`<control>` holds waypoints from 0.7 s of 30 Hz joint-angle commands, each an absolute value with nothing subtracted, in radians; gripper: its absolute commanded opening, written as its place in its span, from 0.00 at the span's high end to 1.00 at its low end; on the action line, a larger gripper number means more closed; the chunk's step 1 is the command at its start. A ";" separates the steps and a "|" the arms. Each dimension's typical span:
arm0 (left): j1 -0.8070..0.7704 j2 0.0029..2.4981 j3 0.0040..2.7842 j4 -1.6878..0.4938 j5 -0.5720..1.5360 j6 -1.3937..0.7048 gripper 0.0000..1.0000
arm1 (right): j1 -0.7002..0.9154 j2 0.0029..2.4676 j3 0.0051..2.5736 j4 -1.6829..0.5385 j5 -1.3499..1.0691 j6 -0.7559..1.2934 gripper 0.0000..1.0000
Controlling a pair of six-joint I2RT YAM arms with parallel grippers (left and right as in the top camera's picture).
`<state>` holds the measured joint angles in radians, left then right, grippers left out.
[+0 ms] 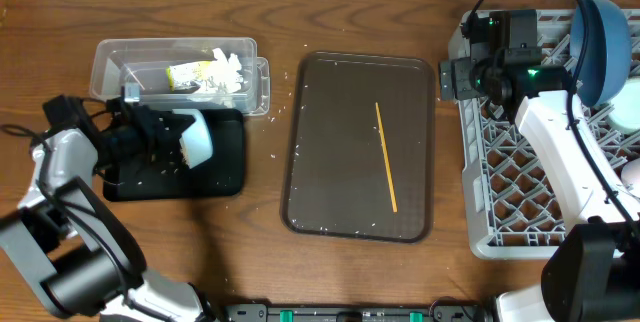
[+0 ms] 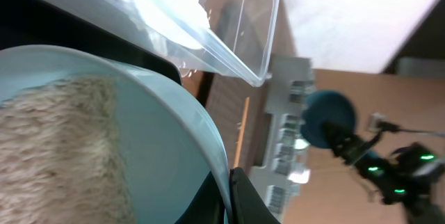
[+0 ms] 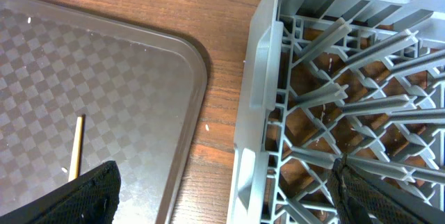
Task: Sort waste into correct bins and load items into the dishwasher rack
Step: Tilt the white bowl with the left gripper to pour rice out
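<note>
Overhead: dishwasher rack (image 1: 500, 192) runs off the right edge, white bowl (image 1: 631, 176) clipped there too. Left gripper (image 1: 172, 140) tips lost against black tray (image 1: 225, 167), behind mint-green bowl (image 1: 197, 137). Left wrist: bowl blurred, cropped lower left. Right wrist: right gripper (image 3: 222, 182) fingers (image 3: 83, 196) cut by bottom edge; yellow-orange stick (image 3: 75, 144) lower end hidden behind one.

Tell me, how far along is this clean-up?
Done: tissues and wrapper lie in the clear tub; the blue dish stands in the rack. In hand: the left gripper holds the mint-green bowl tilted over the black tray. Left: the yellow stick on the brown tray.
</note>
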<state>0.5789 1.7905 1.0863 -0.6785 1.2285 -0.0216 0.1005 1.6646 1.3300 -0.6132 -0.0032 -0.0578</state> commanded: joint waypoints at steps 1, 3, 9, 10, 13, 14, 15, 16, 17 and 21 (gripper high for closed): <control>0.618 1.842 1.085 -0.675 1.420 0.004 0.94 | 0.104 1.641 1.328 -0.615 0.004 -0.045 0.05; 0.635 1.868 1.085 -0.676 1.473 0.003 0.94 | 0.104 1.641 1.328 -0.615 0.004 -0.045 0.05; 0.669 1.889 1.085 -0.679 1.566 -0.006 0.94 | 0.104 1.641 1.328 -0.617 0.004 -0.045 0.05; 0.672 1.889 1.085 -0.679 1.571 -0.012 0.94 | 0.104 1.641 1.328 -0.617 0.004 -0.045 0.05; 0.681 1.889 1.085 -0.679 1.571 -0.049 0.94 | 0.104 1.641 1.328 -0.617 0.004 -0.045 0.05; 0.683 1.889 1.085 -0.679 1.571 -0.068 0.94 | 0.104 1.641 1.328 -0.618 0.004 -0.045 0.05; 0.684 1.889 1.085 -0.679 1.571 -0.093 0.94 | 0.104 1.641 1.328 -0.618 0.004 -0.045 0.05; 0.684 1.889 1.085 -0.679 1.571 -0.110 0.94 | 0.104 1.641 1.328 -0.618 0.004 -0.045 0.05; 0.684 1.889 1.085 -0.679 1.571 -0.130 0.94 | 0.104 1.641 1.328 -0.619 0.004 -0.045 0.05; 0.684 1.889 1.085 -0.679 1.571 -0.194 0.94 | 0.104 1.641 1.328 -0.621 0.004 -0.045 0.06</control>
<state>0.6792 1.8854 1.0863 -0.6765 1.5379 -0.1280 0.1005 1.6646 1.3300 -0.6170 -0.0032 -0.0578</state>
